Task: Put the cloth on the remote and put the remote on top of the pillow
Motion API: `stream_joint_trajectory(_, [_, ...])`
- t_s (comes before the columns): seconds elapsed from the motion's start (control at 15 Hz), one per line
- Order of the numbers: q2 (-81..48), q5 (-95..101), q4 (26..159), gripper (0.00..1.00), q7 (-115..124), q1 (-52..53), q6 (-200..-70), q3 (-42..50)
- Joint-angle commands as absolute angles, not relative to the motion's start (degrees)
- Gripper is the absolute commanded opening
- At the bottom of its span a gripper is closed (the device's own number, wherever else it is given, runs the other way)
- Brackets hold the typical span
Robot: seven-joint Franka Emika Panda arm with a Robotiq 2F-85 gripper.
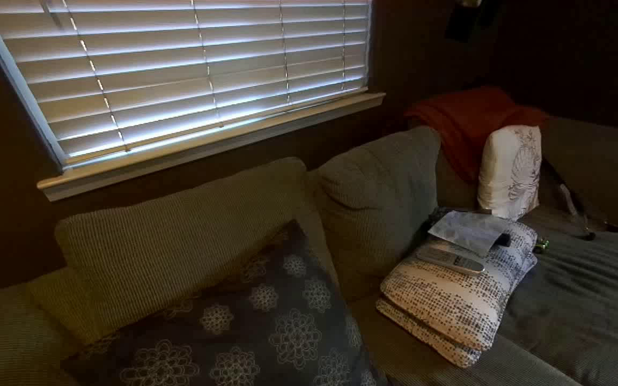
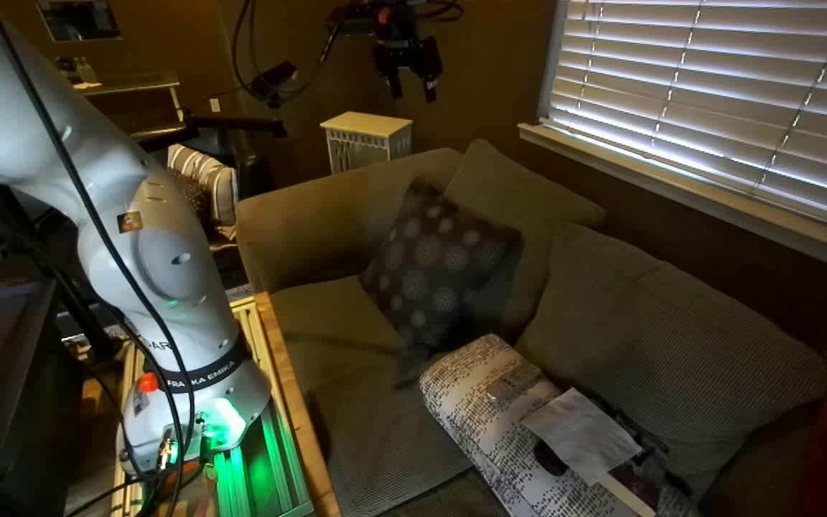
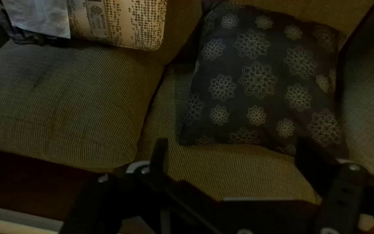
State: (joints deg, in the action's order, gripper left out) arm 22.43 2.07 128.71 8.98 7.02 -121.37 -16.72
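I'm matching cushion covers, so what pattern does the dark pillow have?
The dark pillow has pale, looped flower outlines; the wrist view shows them best.

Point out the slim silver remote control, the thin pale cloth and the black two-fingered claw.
Slim silver remote control (image 1: 450, 261): in an exterior view, middle of its upper face.
Thin pale cloth (image 1: 469, 231): in an exterior view, middle of its upper side.
Black claw (gripper) (image 2: 413, 92): in an exterior view, midway between its fingertips.

Horizontal blinds (image 1: 180, 67) glow above a windowsill (image 1: 218, 143); below stands a corduroy sofa (image 2: 363, 402); beyond its armrest (image 2: 320, 215), a pale cabinet (image 2: 367, 124); the brown wall (image 2: 500, 79) is dim.
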Motion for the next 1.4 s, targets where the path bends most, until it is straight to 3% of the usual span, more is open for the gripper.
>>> stream_joint_trajectory(0.0, [22.3, 2.6, 128.6, 1.0, 9.4, 8.2, -121.2, -15.7])
stream_joint_trajectory(0.67, [22.6, 7.0, 130.4, 1.0, 11.3, 6.1, -124.7, -15.9])
stream_joint_trajectory(1.33, [16.2, 6.3, 134.8, 1.0, 3.4, 3.1, -133.8, -4.9])
